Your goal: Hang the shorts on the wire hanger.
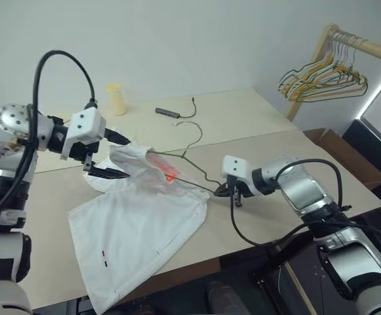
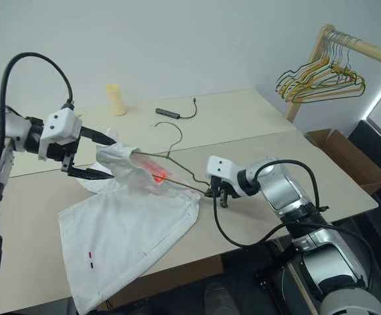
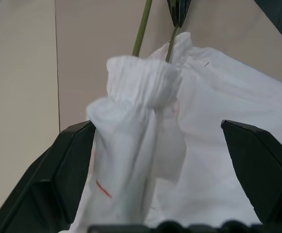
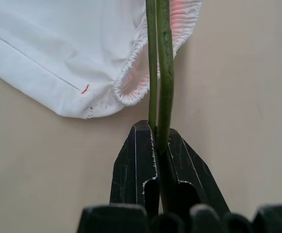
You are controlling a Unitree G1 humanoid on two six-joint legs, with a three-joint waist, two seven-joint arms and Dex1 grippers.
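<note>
Right pincer (image 4: 158, 145) clenched on the wire hanger (image 4: 159, 63), angled downward; left pincer (image 1: 115, 156) spread wide around the shorts (image 1: 134, 230).

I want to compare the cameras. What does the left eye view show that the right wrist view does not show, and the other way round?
Left eye view alone: the open left gripper around the bunched waistband, the wire hanger's hook, the yellow cup and the hangers on the rack. Right wrist view alone: the close-up of the two wires pinched together between the right gripper's fingertips. Both: the shorts, the table.
</note>
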